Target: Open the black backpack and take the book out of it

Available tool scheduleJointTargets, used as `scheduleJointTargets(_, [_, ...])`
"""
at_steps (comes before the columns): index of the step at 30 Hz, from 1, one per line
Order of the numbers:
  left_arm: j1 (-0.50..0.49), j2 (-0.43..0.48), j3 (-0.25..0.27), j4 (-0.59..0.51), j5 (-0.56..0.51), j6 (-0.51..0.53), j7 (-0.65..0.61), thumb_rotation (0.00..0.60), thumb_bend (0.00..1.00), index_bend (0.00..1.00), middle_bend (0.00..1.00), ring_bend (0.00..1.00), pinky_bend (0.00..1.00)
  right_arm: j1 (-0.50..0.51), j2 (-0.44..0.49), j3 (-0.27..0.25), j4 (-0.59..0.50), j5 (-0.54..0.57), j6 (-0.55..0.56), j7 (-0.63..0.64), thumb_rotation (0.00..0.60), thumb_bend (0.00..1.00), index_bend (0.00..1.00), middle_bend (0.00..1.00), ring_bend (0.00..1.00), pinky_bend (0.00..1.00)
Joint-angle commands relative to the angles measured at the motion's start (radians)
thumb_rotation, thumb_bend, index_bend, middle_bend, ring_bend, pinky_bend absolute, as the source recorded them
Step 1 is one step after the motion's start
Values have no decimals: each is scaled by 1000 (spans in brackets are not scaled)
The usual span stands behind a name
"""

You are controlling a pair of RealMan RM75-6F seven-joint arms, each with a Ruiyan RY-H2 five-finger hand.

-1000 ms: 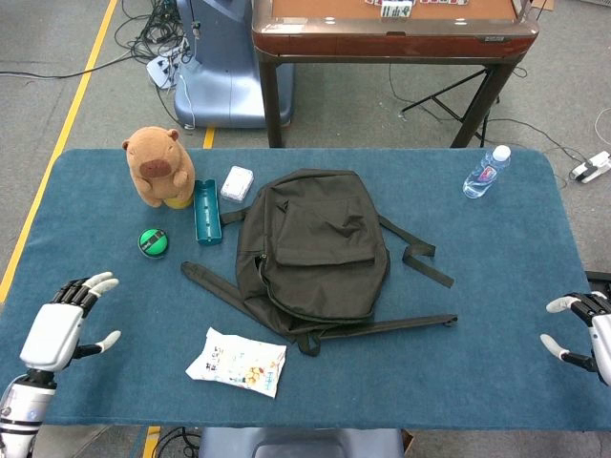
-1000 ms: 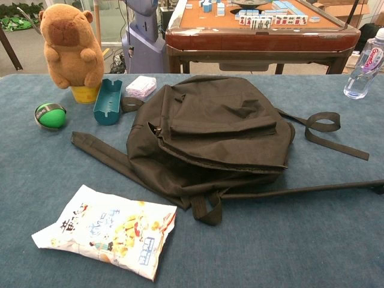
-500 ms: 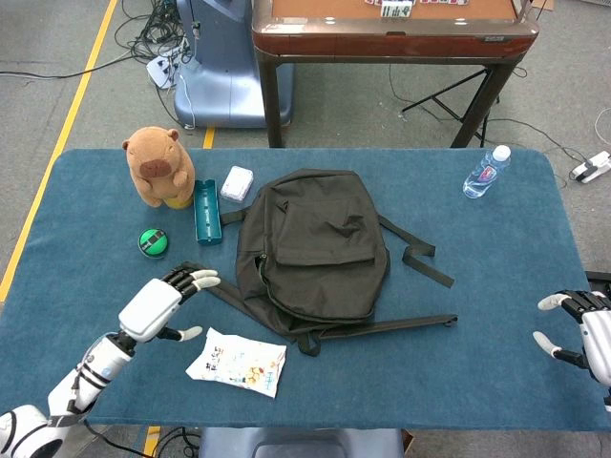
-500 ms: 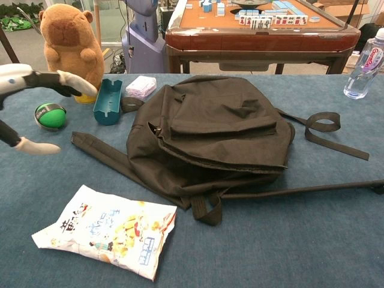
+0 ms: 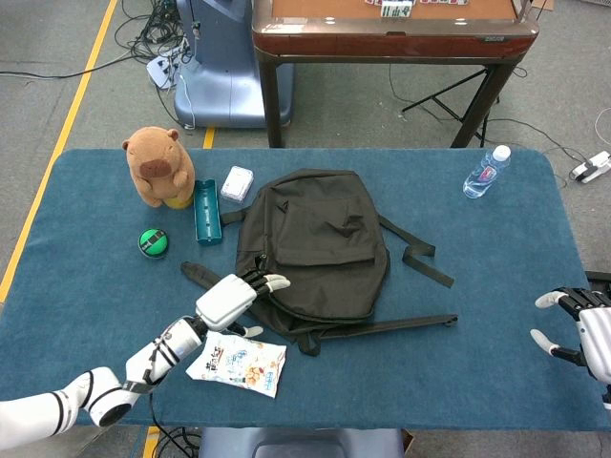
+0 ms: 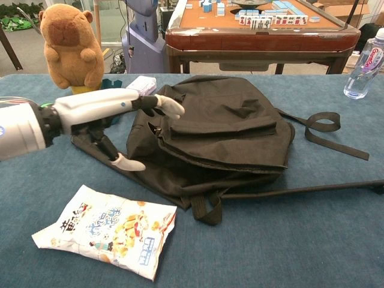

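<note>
Reach is what has changed: the left hand (image 5: 229, 298), which was held over the table's near-left edge a second ago and beside the strap half a second ago, is now extended to the left flank of the black backpack (image 5: 315, 250), its white fingertips (image 6: 170, 106) spread and held just above the fabric, with nothing grasped. The right hand (image 5: 584, 329) is kept at the table's right edge almost as before, fingers parted and empty. The backpack is seen lying flat at the middle of the blue cloth-covered table (image 5: 496, 267), its long axis running from the near edge toward the far edge, the front pocket face up; it is made of soft, matte, creased fabric, with flat webbing straps trailing to either side. No book can be seen. A crinkled printed snack packet (image 5: 237, 362) lies just beside the left forearm, and a plush capybara (image 5: 158, 166), a green ball (image 5: 153, 241) and a clear water bottle (image 5: 486, 172) are placed farther off.
</note>
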State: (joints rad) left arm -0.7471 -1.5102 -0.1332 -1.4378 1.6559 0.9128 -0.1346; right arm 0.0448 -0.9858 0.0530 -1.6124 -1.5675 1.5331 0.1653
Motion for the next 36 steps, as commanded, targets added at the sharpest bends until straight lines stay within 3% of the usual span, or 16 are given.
scheduleJointTargets(1, [-41,-59,-13,36,-33,-35,47,600,218,154,163,141,142,1,3,1,0,1,0,1,600,159,436,433,352,394])
scheduleJointTargets(10, [-95,-216,-43,139,-135,-66,203,600,218,226,164,168,142,-6,6,0,15,11,3,24,600,161,435,433,352,394])
scheduleJointTargets(14, [-109,-275,-71,191,-183,-53,249,600,224,288,218,230,155,-10,8,0,24,13,9,36,600,161,435,434,352,394])
scheduleJointTargets(18, [-117,-310,-98,237,-212,-18,259,600,348,383,306,302,201,-14,10,1,33,16,15,49,600,161,436,434,352,394])
scheduleJointTargets(22, [-112,-320,-116,249,-238,17,250,600,503,480,399,397,306,-16,9,0,41,14,17,60,600,161,436,434,352,394])
scheduleJointTargets(28, [-98,-305,-98,230,-276,11,258,600,547,632,599,581,595,-14,5,0,50,9,18,72,600,161,436,435,352,394])
scheduleJointTargets(32, [-72,-278,-85,160,-304,4,196,600,547,709,708,661,647,-12,4,0,52,5,18,75,600,161,436,435,352,394])
scheduleJointTargets(36, [-48,-217,-68,62,-312,-7,132,600,551,730,736,675,648,-12,5,1,52,4,18,74,600,161,436,435,352,394])
